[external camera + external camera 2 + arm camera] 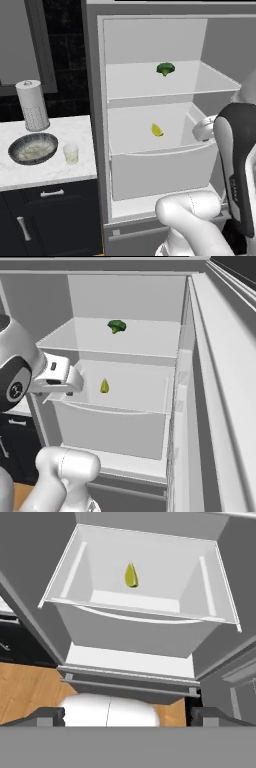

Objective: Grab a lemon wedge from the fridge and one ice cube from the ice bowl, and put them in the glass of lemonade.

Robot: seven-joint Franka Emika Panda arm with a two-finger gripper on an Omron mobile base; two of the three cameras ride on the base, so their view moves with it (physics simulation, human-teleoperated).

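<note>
Currently: fridge open. Lemon wedge lies alone midway on the clear shelf above the drawer, below the broccoli shelf. Gripper hovers short of the drawer, jaws spread wide, holding nothing. Advised: centre over the wedge, descend clear of the near lip.

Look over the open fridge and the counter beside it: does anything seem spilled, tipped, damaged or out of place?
Nothing stands out. The fridge is open; the broccoli sits on the upper shelf and the lemon wedge lies below it. On the counter, the ice bowl, glass and white cylinder stand upright, with no spill.
</note>
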